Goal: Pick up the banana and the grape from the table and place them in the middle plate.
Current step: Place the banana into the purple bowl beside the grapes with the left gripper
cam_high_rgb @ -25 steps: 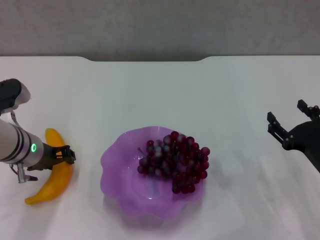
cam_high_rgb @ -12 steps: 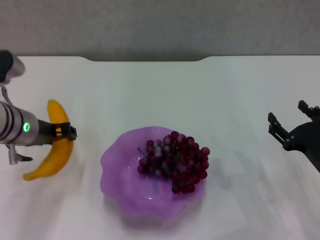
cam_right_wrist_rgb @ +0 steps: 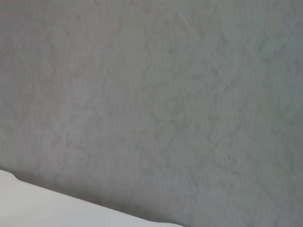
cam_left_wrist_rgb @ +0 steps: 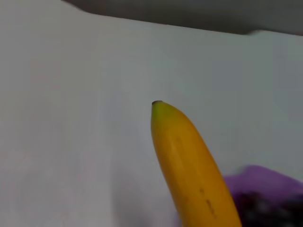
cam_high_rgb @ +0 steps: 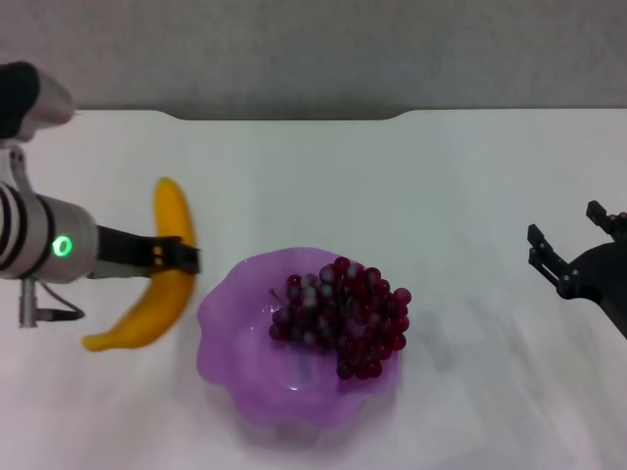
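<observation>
White table (cam_high_rgb: 411,176) with a notched far edge, grey wall behind it.

Counts: one banana (cam_high_rgb: 167,269), one bunch of grape (cam_high_rgb: 343,315), one middle plate (cam_high_rgb: 227,313), two grippers.

Grape bunch lies inside the purple scalloped plate, right of its centre, reaching the plate's right rim.

Left gripper (cam_high_rgb: 181,257) comes in from the left edge, arm roughly level, green ring light lit on the wrist. It is pinched on the banana at about mid-length. Banana hangs at a slant, upper end toward the far side, lower end toward the near left, just left of the plate's left rim and apart from it. Looks lifted off the table, but contact can't be confirmed from the head view. Left wrist view: banana's (cam_left_wrist_rgb: 189,170) dark-tipped end points at the far table edge, with the plate (cam_left_wrist_rgb: 265,177) and dark grapes (cam_left_wrist_rgb: 270,208) at the lower right, beside the banana's lower part.

Right gripper (cam_high_rgb: 573,245) sits at the right edge above the table, well apart from the plate, fingers spread, holding nothing. Right wrist view shows only wall and a sliver of table.

Versus a second ago: banana was on the table at the near left, well apart from the plate; it is now higher in view and shifted right, close to the plate rim. Left arm moved with it. Grape, plate and right gripper unchanged.
</observation>
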`<state>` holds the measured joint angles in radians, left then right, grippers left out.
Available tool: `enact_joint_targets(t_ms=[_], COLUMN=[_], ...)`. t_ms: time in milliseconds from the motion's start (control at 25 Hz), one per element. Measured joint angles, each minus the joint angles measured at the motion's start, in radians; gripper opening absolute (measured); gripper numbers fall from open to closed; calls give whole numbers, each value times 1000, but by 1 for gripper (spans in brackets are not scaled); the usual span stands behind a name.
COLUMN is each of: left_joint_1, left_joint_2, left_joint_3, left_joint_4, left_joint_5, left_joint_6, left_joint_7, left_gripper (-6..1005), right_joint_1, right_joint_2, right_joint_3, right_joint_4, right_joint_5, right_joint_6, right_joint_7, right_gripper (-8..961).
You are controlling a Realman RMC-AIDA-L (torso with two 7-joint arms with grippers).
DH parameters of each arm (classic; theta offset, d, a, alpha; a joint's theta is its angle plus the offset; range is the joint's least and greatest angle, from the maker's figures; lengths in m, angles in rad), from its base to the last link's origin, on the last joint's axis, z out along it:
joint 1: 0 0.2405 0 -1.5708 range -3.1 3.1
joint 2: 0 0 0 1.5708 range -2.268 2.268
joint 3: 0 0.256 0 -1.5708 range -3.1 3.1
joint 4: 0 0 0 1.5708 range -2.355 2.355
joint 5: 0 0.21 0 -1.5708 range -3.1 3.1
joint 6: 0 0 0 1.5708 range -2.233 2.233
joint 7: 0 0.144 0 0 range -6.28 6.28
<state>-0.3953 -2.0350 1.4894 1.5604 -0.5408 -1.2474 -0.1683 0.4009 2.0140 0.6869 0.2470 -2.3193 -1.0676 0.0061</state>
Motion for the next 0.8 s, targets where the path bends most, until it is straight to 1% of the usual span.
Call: enact_joint_targets(t_ms=[120, 320, 400, 520, 600, 720, 800], left_joint_1=[-2, -1, -6, -16, -31, -56, -67], left_joint_2=[2, -2, -3, -5, -2, -1, -2], left_joint_3=[-17, -28, -18, -4, -5, -15, -13], left_joint_4=[-3, -20, -61, -174, -247, -322, -351], left_joint_5=[-126, -216, -261, -392, -466, -491, -491], left_joint_6=[-24, -34, -19, 34, 50, 61, 73], left_joint_7=[79, 117, 136, 224, 271, 303, 313], left_gripper=[488, 487, 487, 487, 487, 487, 487], right_joint_1=[0, -1, -3, -2, 1, 3, 4], right_joint_2=[0, 0, 0, -1, -2, -2, -1], right_joint_3=[0, 0, 0, 0, 0, 2, 2], right_joint_4=[-1, -1, -3, -2, -1, -1, -1], right_joint_5=[0, 0, 0, 0, 0, 0, 0], right_joint_6=[1, -1, -6, -6, -6, -7, -7], right_joint_7=[0, 0, 0, 0, 0, 0, 0], right_gripper=[819, 819, 819, 819, 819, 819, 819])
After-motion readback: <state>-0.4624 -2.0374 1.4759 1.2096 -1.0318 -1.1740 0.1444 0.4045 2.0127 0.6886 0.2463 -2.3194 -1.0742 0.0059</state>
